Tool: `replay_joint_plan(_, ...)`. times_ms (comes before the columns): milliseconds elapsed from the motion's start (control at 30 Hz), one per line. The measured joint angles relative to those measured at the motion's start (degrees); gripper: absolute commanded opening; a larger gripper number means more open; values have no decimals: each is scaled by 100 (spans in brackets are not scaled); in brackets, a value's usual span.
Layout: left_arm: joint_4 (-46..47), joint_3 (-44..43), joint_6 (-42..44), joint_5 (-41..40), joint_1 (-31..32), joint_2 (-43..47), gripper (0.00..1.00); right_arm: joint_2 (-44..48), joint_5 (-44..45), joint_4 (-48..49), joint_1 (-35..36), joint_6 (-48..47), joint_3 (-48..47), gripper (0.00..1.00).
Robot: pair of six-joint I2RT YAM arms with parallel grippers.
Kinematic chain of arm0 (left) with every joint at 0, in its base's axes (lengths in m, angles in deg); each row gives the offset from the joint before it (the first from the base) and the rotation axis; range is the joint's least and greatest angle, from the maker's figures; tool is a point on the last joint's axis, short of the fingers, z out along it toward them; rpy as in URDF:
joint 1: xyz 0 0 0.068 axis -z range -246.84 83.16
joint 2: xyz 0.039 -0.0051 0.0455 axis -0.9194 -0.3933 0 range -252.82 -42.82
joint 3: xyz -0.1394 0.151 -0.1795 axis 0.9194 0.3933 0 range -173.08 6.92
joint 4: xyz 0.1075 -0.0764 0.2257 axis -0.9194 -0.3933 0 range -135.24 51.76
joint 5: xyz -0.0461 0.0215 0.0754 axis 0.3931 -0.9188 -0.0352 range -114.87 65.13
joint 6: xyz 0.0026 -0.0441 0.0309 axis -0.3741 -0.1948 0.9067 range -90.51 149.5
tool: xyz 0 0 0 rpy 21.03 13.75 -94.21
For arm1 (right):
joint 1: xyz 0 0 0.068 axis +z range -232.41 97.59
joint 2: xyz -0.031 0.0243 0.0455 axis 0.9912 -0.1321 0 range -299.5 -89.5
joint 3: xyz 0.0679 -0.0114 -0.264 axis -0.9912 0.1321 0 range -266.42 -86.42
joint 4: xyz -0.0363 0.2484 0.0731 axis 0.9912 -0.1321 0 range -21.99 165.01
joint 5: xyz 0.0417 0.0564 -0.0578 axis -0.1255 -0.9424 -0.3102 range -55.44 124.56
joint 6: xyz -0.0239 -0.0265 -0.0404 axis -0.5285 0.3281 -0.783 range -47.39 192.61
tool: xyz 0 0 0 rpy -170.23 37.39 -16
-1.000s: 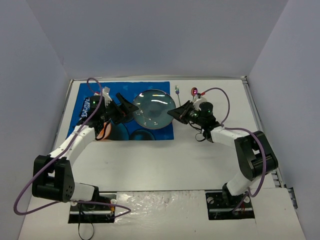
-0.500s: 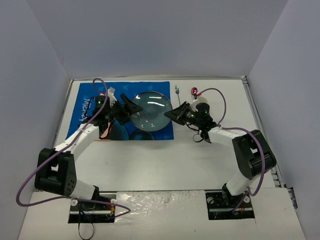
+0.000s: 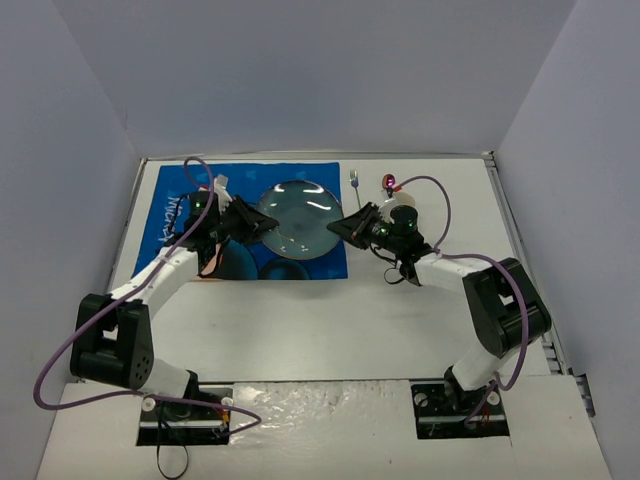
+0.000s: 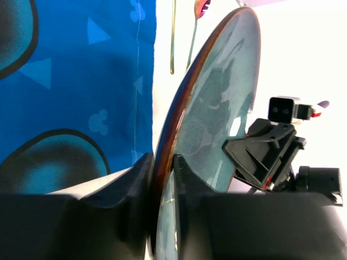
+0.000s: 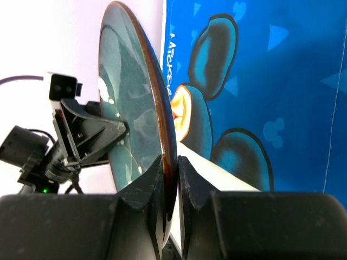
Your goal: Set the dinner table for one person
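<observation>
A round teal plate [image 3: 297, 218] with a brown rim is over the right part of the blue cartoon mat [image 3: 230, 175], which lies on the white dinner table [image 3: 320, 320]. My left gripper [image 3: 262, 225] is shut on the plate's left rim. My right gripper [image 3: 343, 228] is shut on its right rim. In the left wrist view the plate [image 4: 217, 119] stands edge-on between my left gripper's [image 4: 161, 162] fingers, with the right gripper [image 4: 265, 157] behind it. In the right wrist view my right gripper [image 5: 171, 162] pinches the plate's [image 5: 130, 108] rim, above the mat [image 5: 271, 81].
A fork [image 3: 354, 180] and a pink-headed spoon [image 3: 389, 183] lie on the table just right of the mat's far corner; both also show as fork [image 4: 173, 38] and spoon [image 4: 200, 8]. White walls enclose the table on three sides.
My left gripper moved right to the plate and closed on its left rim. The right gripper kept its grip and shifted slightly left with the plate.
</observation>
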Motion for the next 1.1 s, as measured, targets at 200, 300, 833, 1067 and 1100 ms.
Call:
replay_joint_plan(200, 130, 40, -87, 83, -19, 75, 0, -54, 14, 46, -21, 141, -14, 21)
replay_joint_plan(300, 136, 70, -95, 89, -20, 82, 0, -53, 17, -14, -9, -4, -36, 53)
replay_joint_plan(833, 247, 530, 38, 268, -897, 139, 0, 1013, 1042, -2526, -33, -2401, -844, 97)
replay_joint_plan(1067, 891, 512, 34, 247, -1860, -41, 0, 1703, 1285, -3043, -528, -2962, -666, 97)
replay_joint_plan(1100, 1022, 497, 33, 245, -1930, -128, 0, 1779, 1285, -3078, -594, -3008, -612, 97)
